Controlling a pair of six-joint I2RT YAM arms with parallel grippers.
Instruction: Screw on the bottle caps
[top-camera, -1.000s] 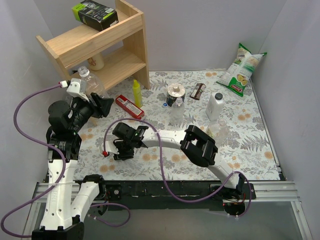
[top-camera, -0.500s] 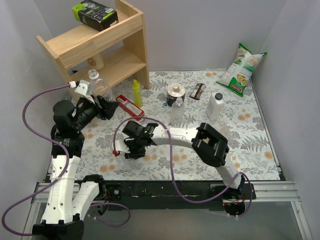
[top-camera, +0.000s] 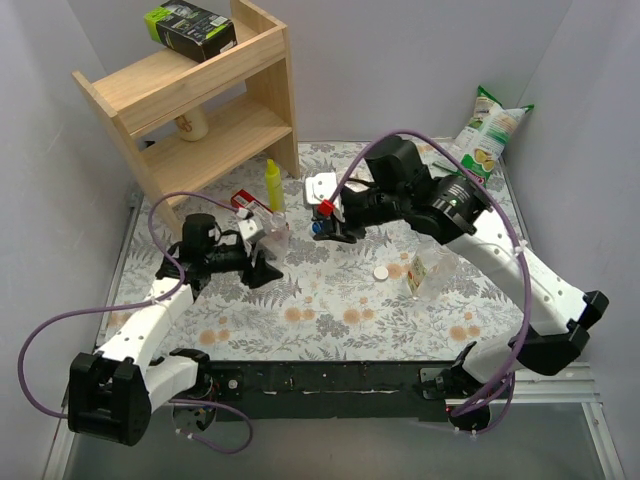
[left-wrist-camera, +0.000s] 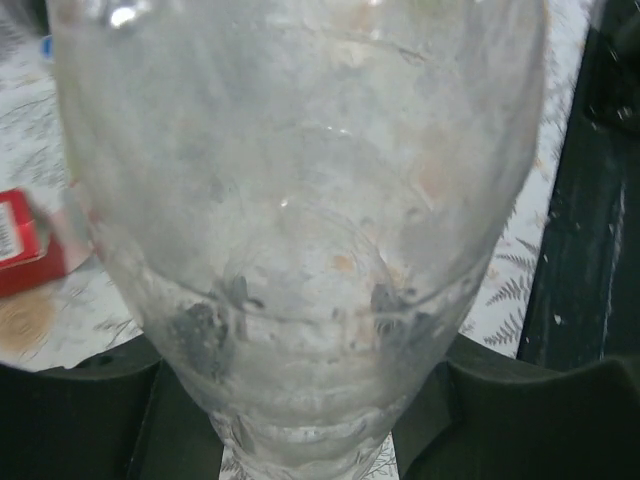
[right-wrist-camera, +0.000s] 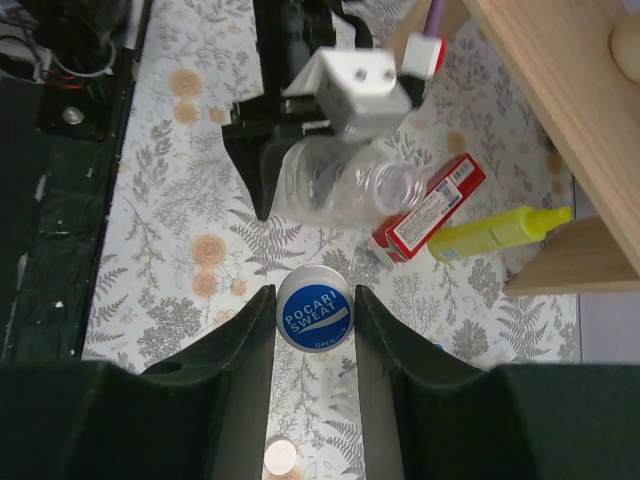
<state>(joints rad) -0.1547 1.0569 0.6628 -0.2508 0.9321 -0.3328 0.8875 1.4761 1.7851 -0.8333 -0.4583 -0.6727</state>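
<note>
I see the floral table (top-camera: 330, 330) with the wooden shelf (top-camera: 200, 90) at its far left corner. My left end effector (top-camera: 266, 242) is clamped around the lower body of a clear bottle (left-wrist-camera: 300, 200), holding it above the table near the red box (right-wrist-camera: 428, 205), its neck open. A labelled bottle (top-camera: 416, 275) sits right of centre. My right end effector (top-camera: 322, 222) pinches a blue cap (right-wrist-camera: 314, 312) between narrow fingers, well above and to the right of the held bottle and not touching it. A white cap (top-camera: 381, 272) lies on the table beside the labelled bottle.
</note>
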